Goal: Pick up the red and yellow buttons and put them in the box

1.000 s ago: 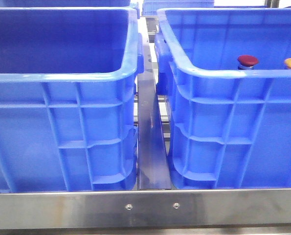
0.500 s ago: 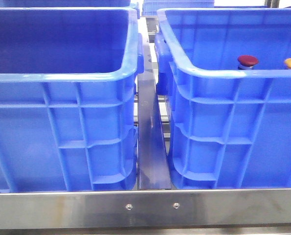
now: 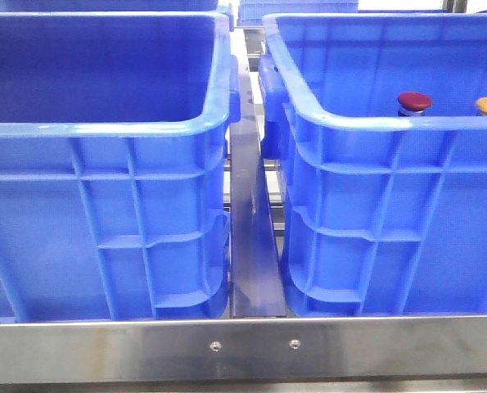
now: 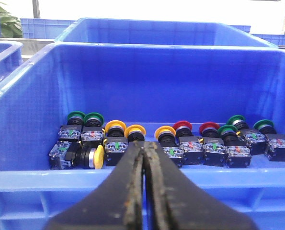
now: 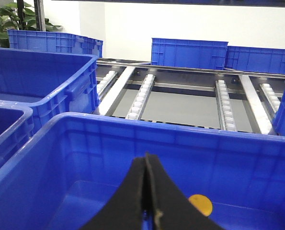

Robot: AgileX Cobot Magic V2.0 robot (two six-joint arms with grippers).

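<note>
In the right crate (image 3: pixel 374 123), both buttons (image 3: pixel 414 101) sit unmoved; both tools (image 4: pixel 143 148) stay closed, empty.

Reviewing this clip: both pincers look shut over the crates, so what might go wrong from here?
The buttons lie packed side by side, so the shut left pincer could nudge or catch a neighbour. Green caps sit among the red and yellow, so a wrong pick is possible.

No readable text, labels or numbers.
</note>
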